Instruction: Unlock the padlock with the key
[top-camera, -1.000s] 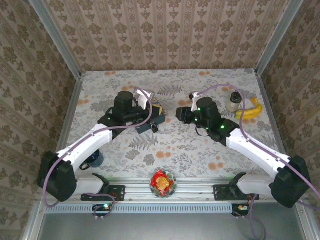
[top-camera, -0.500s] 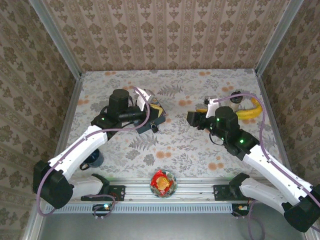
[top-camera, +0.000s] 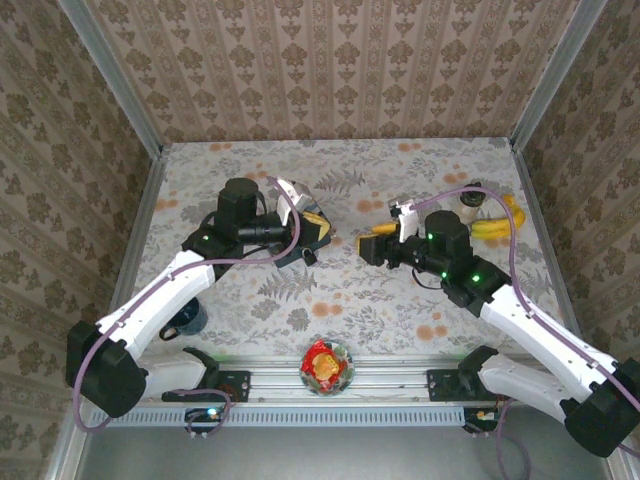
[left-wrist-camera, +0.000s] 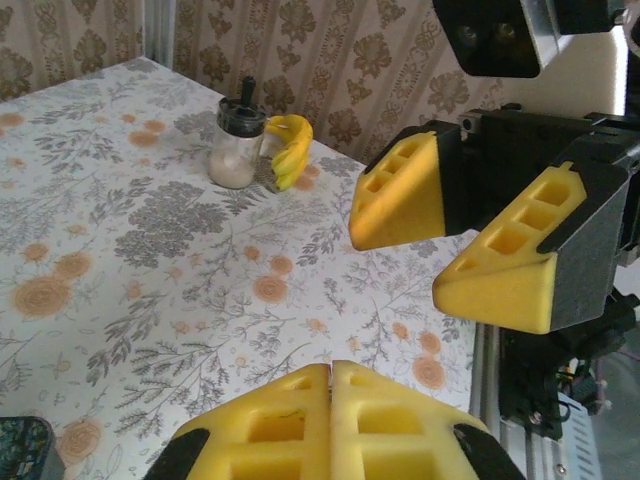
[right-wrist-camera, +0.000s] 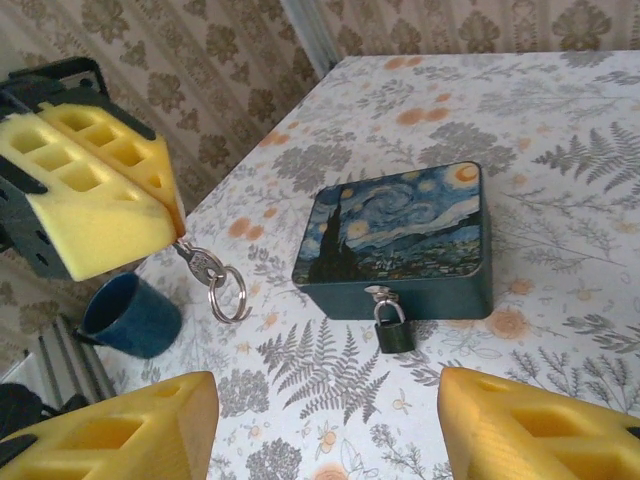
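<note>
The padlock (right-wrist-camera: 393, 330) is small and dark with a silver shackle. It hangs from the front hasp of the blue starry-night tin (right-wrist-camera: 400, 235), resting against the table. My left gripper (right-wrist-camera: 172, 222) is shut on the key (right-wrist-camera: 203, 266), whose ring (right-wrist-camera: 228, 295) dangles left of the tin and apart from the padlock. In the left wrist view its fingers (left-wrist-camera: 331, 375) press together. My right gripper (right-wrist-camera: 328, 400) stands open high up to the right of the padlock, nothing between its fingers. From above, the left gripper (top-camera: 308, 232) hovers by the tin (top-camera: 322, 238) and the right gripper (top-camera: 372, 245) faces it.
A blue cup (right-wrist-camera: 130, 315) sits left of the key, near the table's front-left (top-camera: 188, 318). A shaker (top-camera: 467, 205) and a banana (top-camera: 495, 225) lie at the back right. A bowl of sweets (top-camera: 326, 366) stands by the front rail.
My right gripper pulled back to the right, then came left again toward the tin, and its jaws opened wider. The left arm shifted slightly, still holding the key.
</note>
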